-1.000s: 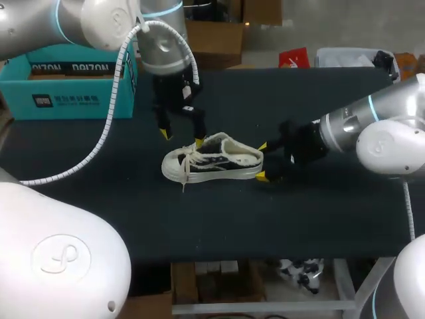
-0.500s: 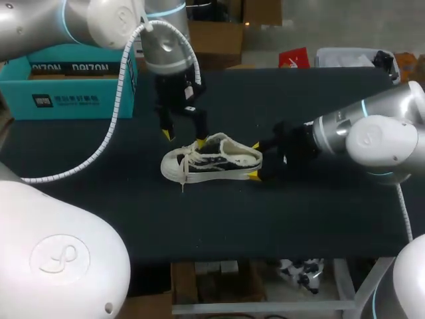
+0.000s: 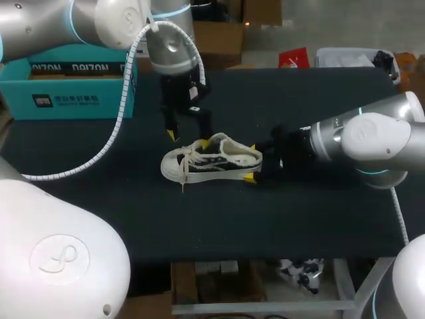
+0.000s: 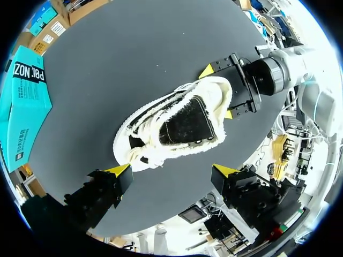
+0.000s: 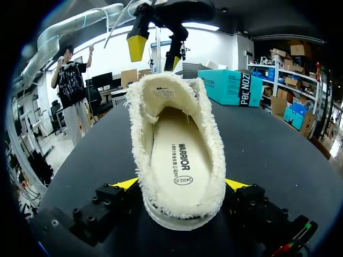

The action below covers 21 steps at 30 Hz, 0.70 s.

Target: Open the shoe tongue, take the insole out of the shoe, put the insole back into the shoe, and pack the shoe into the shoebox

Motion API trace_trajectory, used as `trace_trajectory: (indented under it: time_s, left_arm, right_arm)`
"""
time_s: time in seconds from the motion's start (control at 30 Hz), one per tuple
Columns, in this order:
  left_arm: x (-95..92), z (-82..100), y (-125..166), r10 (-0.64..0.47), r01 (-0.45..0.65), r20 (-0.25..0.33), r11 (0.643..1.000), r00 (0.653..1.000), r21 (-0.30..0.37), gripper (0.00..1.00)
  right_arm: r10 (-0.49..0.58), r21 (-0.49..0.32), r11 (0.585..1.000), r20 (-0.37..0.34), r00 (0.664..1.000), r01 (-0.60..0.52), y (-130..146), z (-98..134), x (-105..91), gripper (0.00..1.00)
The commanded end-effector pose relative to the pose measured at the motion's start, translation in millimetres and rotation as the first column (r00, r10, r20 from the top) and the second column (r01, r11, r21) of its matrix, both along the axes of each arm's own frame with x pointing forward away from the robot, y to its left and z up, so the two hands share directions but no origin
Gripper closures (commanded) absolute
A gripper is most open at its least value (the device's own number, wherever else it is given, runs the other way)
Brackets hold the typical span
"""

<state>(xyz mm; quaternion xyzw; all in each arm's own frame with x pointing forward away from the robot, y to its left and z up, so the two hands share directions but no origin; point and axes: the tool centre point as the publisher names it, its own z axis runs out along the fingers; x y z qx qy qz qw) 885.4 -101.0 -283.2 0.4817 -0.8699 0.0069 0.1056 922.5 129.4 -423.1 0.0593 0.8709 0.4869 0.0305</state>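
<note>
While the shoe [image 3: 212,159] sits on its sole mid-table w/ the insole [image 5: 174,155] inside, the left gripper [image 3: 188,139] hangs just over the lace end, fingers spread wide apart. Right gripper [image 3: 251,163] straddles the heel; it's not clamped, only around it. Teal shoebox [image 3: 66,83] is well apart, by the far left corner.

The left arm [image 3: 40,23] hides part of the shoebox [image 3: 66,100]; its inside is partly in sight.
</note>
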Motion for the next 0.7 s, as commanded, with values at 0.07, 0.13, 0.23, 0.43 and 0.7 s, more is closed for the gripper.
trace_trajectory:
  time_s: [0.07,0.13,0.23,0.43,0.7]
  left_arm:
    - [3.9,-2.8,-6.4,0.0,0.0,-0.006,1.0,1.0,0.005,0.0]
    - [4.9,-4.2,-8.0,0.006,-0.006,-0.01,1.0,1.0,0.007,0.0]
    - [6.5,-5.3,-10.0,0.022,-0.022,-0.025,1.0,0.999,0.01,0.0]
    - [2.3,-2.7,-21.9,0.057,-0.057,0.001,0.997,0.998,0.049,0.0]
    - [-8.4,4.3,-47.6,0.102,-0.105,0.043,0.99,0.994,0.097,0.0]
  right_arm:
    - [0.011,0.013,1.0,-0.005,1.0,-0.011,3.7,-4.4,5.4,0.0]
    - [0.016,0.023,1.0,-0.008,1.0,-0.016,4.6,-6.5,6.3,0.0]
    - [0.018,0.031,0.999,-0.007,1.0,-0.017,4.9,-8.2,6.8,0.0]
    - [0.015,0.042,0.999,0.018,1.0,-0.015,4.9,-8.4,6.6,1.0]
    - [-0.106,-0.028,0.994,0.044,0.993,0.107,4.3,-11.4,1.2,1.0]
